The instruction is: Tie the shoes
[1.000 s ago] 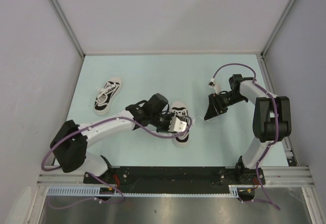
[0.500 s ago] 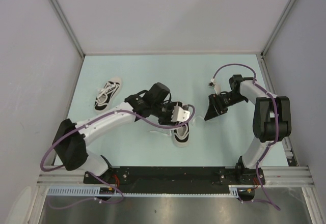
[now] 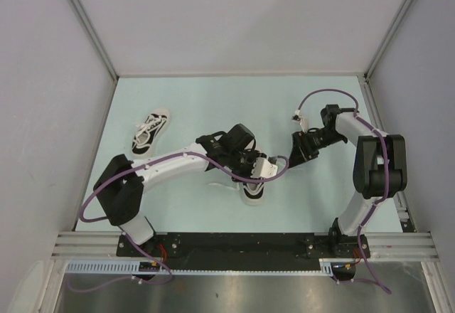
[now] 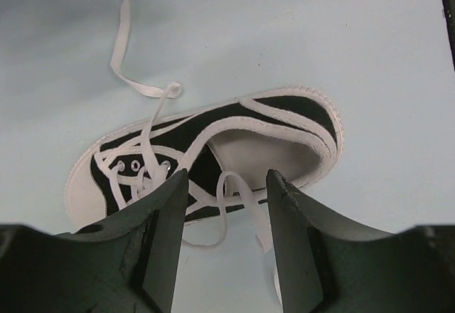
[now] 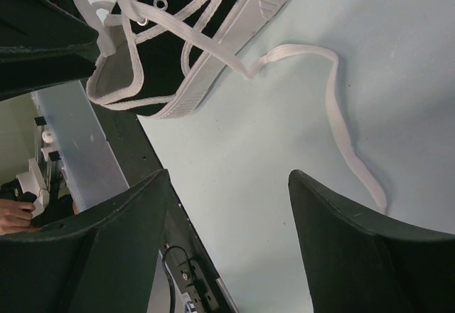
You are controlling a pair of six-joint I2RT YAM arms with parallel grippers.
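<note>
One black sneaker (image 3: 252,192) with a white sole lies near the front middle, mostly under my left arm. In the left wrist view this shoe (image 4: 213,139) stands on its sole, laces loose. My left gripper (image 3: 276,168) is open just above it; a lace loop (image 4: 227,192) lies between the jaws (image 4: 226,185), untouched. One long lace (image 4: 122,35) trails away from the shoe. My right gripper (image 3: 293,158) is open and empty, close to the left one; in its view (image 5: 227,181) the shoe (image 5: 192,35) and the trailing lace (image 5: 341,128) show. The second sneaker (image 3: 151,134) lies at the left.
The pale green table top (image 3: 227,103) is bounded by grey walls and metal posts (image 3: 89,28). A black rail (image 3: 234,245) with the arm bases runs along the near edge.
My left arm has moved slightly to the right, its gripper still over the near shoe. My right gripper has barely moved.
</note>
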